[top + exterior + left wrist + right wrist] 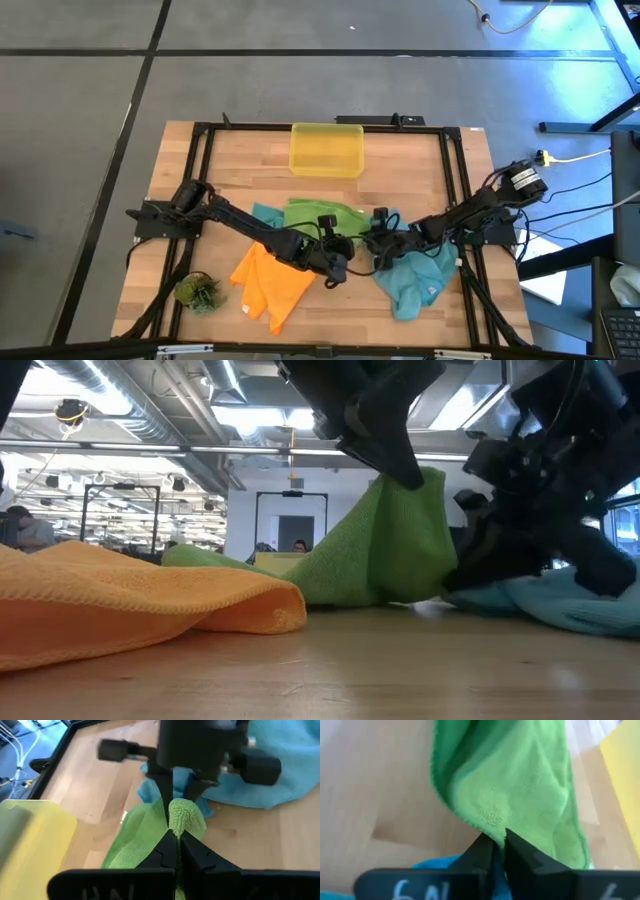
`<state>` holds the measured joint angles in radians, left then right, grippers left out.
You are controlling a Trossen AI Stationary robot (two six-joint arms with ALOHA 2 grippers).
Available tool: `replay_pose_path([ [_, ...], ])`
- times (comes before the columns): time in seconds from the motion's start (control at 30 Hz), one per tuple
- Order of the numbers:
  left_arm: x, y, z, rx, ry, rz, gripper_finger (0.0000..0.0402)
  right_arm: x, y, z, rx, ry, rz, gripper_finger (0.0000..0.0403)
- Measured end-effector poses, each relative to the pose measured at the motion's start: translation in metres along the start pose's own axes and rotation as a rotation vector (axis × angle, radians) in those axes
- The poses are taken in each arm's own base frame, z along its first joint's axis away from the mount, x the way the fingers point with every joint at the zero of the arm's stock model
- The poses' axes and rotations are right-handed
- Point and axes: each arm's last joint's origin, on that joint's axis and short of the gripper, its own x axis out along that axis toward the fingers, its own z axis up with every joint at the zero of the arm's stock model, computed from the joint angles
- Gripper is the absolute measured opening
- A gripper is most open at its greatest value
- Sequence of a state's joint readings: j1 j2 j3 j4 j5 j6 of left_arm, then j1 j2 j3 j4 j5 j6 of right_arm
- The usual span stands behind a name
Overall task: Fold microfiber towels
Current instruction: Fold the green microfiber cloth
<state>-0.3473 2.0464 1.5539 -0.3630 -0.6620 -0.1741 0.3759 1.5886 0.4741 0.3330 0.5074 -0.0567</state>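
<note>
Green towel (322, 215) edge between left gripper (338, 263), right gripper (376, 240).

wooden table (410, 165), towels (268, 282), yellow bin (326, 150)

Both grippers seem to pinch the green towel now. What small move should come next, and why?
Probably raise both grippers together, then draw them apart. The left gripper and the right gripper each pinch the green towel close together, and it hangs bunched, its far part resting on the table. Separating the pinched points should open it flat for folding.
</note>
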Motion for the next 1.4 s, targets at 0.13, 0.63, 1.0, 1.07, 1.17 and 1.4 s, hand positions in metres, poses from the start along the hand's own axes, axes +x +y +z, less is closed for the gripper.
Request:
replay_pose_path([
  [0.13,-0.008,0.002,0.004,-0.005,-0.014,-0.009,0.0,-0.01,-0.006,0.008,0.024,-0.043,0.012,0.0012],
  [0.63,-0.039,0.004,0.016,0.002,-0.084,-0.002,0.0,-0.02,-0.014,0.017,0.111,-0.089,0.069,0.012],
  [1.0,-0.045,0.006,0.02,-0.012,-0.103,-0.009,0.0,-0.014,-0.025,0.016,0.176,-0.079,0.035,0.013],
  [1.07,-0.047,0.007,0.02,-0.005,-0.098,-0.003,0.0,-0.014,-0.026,0.018,0.203,-0.095,0.054,0.013],
  [1.17,-0.049,0.008,0.022,-0.012,-0.108,0.005,0.0,-0.014,-0.026,0.021,0.218,-0.13,0.089,0.013],
  [1.4,-0.051,0.01,0.022,-0.003,-0.109,0.008,0.0,-0.014,-0.028,0.025,0.233,-0.167,0.153,0.0127],
])
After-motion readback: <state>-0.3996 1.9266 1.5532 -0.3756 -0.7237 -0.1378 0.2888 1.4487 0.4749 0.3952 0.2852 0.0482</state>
